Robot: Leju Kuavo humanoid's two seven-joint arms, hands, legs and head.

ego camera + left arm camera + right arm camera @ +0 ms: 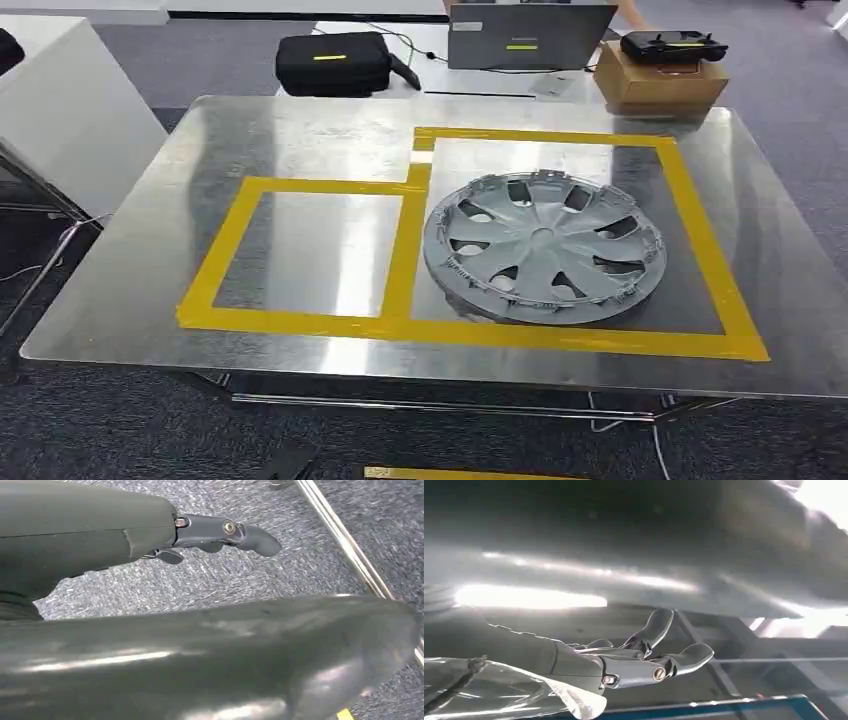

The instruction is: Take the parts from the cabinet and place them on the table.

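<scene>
A grey plastic wheel cover (pixel 545 247) lies flat on the metal table (pixel 300 140), inside the right-hand rectangle of yellow tape (pixel 700 230). The left-hand tape rectangle (pixel 225 250) has nothing in it. In the left wrist view my left hand (pixel 210 535) hangs over grey carpet with its fingers stretched out and nothing in them. My right hand (pixel 639 655) is low beside a shiny metal surface, fingers spread and holding nothing. The cabinet is out of sight.
Behind the table stand a black bag (pixel 335 62), a laptop (pixel 530 35) and a cardboard box (pixel 660 82) with a black controller (pixel 673 45) on it. A white bench (pixel 60 110) is at the left. A metal rail (pixel 345 540) runs near my left hand.
</scene>
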